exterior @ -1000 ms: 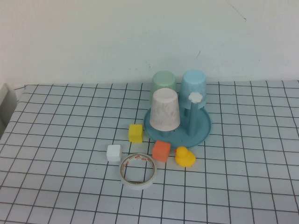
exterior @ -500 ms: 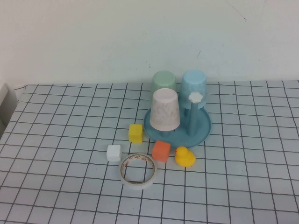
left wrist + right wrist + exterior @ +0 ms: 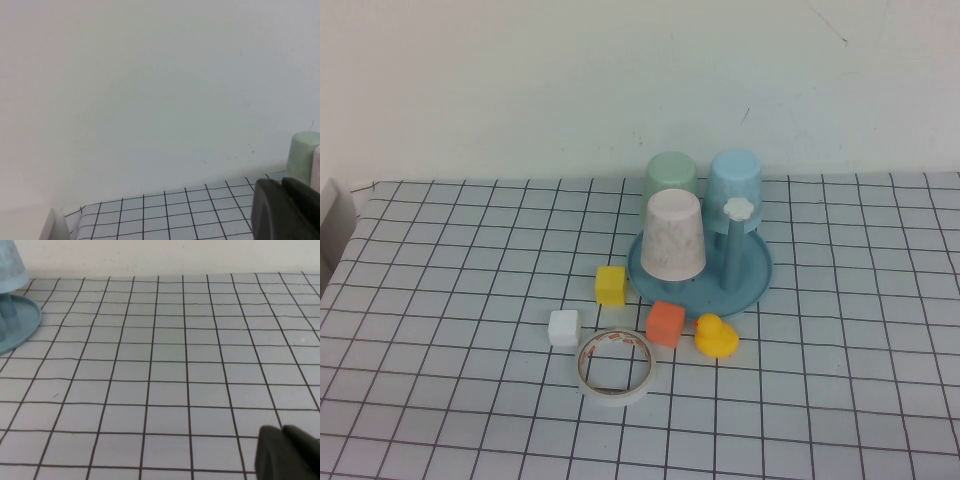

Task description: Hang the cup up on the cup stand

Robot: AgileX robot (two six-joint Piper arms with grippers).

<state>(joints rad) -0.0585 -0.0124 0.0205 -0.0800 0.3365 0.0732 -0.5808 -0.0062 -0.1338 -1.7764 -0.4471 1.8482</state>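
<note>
The sky-blue cup [image 3: 735,188] sits upside down on the back right of the round teal cup stand [image 3: 752,285]. A bare peg with a white flower cap [image 3: 739,209] stands in front of it. Neither arm shows in the high view. My left gripper [image 3: 283,189] is shut and empty, off to the left, well away from the mint-green cup [image 3: 302,156]. My right gripper [image 3: 283,434] is shut and empty over bare table right of the stand; the cup [image 3: 10,265] and the stand's rim [image 3: 24,326] show at that view's edge.
A mint-green cup [image 3: 671,177] and a white speckled cup [image 3: 672,235] also sit upside down on the stand. In front lie a yellow block [image 3: 611,285], a white block [image 3: 564,328], an orange block [image 3: 666,323], a yellow duck [image 3: 715,336] and a tape roll [image 3: 616,365].
</note>
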